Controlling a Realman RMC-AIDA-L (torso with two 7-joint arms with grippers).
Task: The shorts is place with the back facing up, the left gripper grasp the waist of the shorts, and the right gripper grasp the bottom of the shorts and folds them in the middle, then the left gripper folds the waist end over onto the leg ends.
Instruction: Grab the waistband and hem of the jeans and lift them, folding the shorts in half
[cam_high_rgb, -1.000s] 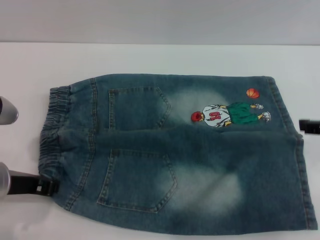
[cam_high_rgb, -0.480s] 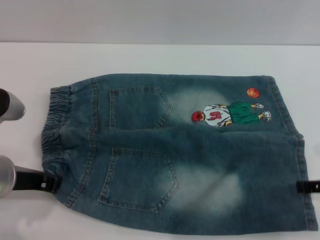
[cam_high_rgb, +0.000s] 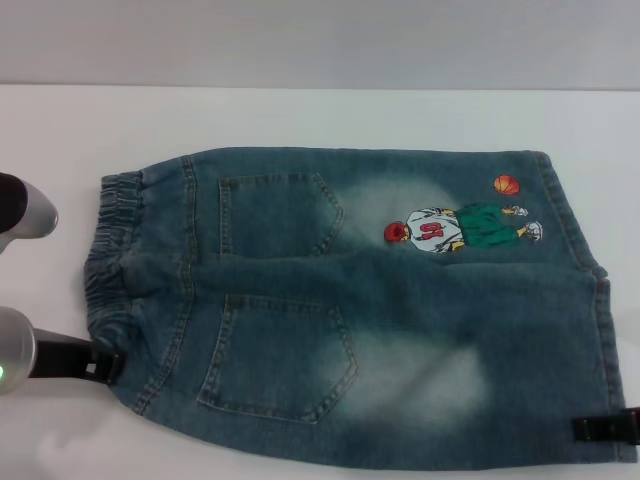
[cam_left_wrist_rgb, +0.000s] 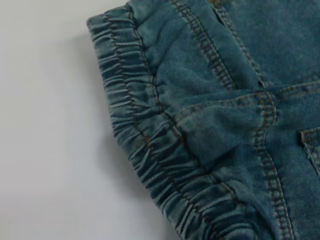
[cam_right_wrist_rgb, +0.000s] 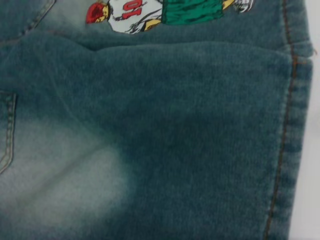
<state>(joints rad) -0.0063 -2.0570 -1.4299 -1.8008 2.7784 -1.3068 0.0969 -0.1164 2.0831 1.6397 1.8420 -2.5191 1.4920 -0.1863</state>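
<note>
The blue denim shorts (cam_high_rgb: 380, 320) lie flat, back pockets up, on the white table (cam_high_rgb: 300, 115). The ruffled waist (cam_high_rgb: 110, 260) is at the left and the stitched bottom hems (cam_high_rgb: 600, 330) at the right, near the cartoon embroidery (cam_high_rgb: 455, 228). My left gripper (cam_high_rgb: 100, 362) reaches in from the left and touches the near corner of the waist. My right gripper (cam_high_rgb: 600, 428) shows as a black bar over the near corner of the bottom hem. The left wrist view is filled by the waist (cam_left_wrist_rgb: 145, 150), the right wrist view mostly by the leg, with the hem (cam_right_wrist_rgb: 292, 125) at its right edge.
A silver and dark cylinder (cam_high_rgb: 25, 205) of an arm sits at the left edge, beside the far part of the waist. Bare white table surrounds the shorts on the far side and the left. The shorts run close to the picture's near edge.
My right gripper has moved along the bottom hem from its middle to the near corner. My left gripper has closed further at the near waist corner.
</note>
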